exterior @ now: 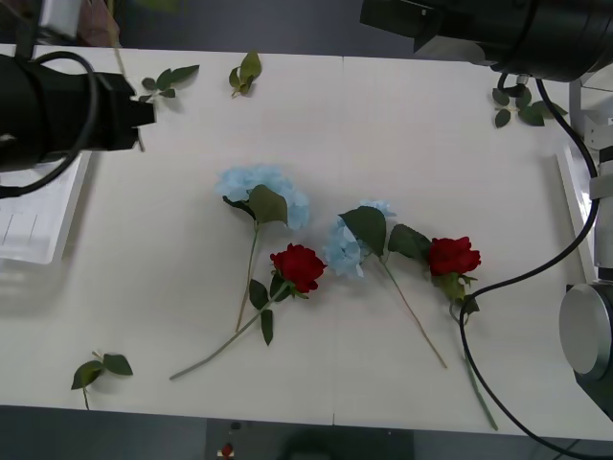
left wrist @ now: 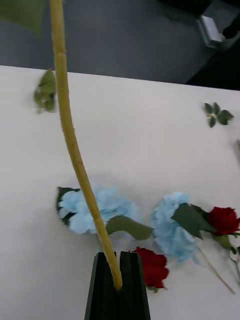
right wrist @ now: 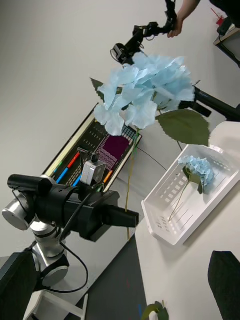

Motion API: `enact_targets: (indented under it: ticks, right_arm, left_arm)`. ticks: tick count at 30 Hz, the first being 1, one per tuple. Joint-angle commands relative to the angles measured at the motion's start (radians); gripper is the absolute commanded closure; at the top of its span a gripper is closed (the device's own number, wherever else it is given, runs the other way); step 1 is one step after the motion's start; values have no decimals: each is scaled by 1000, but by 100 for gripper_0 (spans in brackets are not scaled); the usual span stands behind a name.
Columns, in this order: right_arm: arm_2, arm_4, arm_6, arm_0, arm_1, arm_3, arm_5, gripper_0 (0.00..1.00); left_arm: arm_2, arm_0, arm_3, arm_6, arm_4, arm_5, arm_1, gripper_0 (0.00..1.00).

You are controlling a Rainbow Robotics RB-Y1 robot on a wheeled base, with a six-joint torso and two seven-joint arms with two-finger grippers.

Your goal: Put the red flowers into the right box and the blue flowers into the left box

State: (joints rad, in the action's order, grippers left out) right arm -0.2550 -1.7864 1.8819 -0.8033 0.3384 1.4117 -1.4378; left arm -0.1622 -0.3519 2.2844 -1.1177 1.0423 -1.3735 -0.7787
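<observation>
Readable text: none on any object.
Labels or brands: none legible.
Numbers or signs: none legible on the surface point(exterior: 402, 125) or boxes.

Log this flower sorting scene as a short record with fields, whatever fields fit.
left end effector: shut on the stem of a blue flower, held in the air
left box: one blue flower lying inside
blue flowers on table: two
red flowers on table: two
right box: at the table's right edge, contents cannot be seen
right arm: raised over the far right corner, idle
loose leaf sprigs: scattered near the table edges
</observation>
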Motion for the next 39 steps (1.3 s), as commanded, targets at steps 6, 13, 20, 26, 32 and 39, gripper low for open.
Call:
enact_targets:
  ticks: [6,13,20,26,32,39]
  right_arm:
    - [-1,85,-41,-33,120,41,-19,0]
    - [-1,228,-75,-31,197,42,-145,0]
    - [2,312,-187,-1,217,92,-220,0]
    - [48,429,-306,84,254,297,-222,0]
    - [95,478,-411,176,289,447,-222,0]
    - [118,509,-458,288,330,581,-223,0]
  left_arm:
    - [-163,82,-72,-1,15,-68,-191,100]
    - [-237,191,-200,-21,10,-68,-326,100]
    - [-315,344,-338,-62,-11,-62,-381,100]
    - [-312,442,-447,-171,2,16,-387,100]
    - [-198,458,-523,-243,12,82,-383,100]
    - [-126,465,-554,-251,-11,123,-383,100]
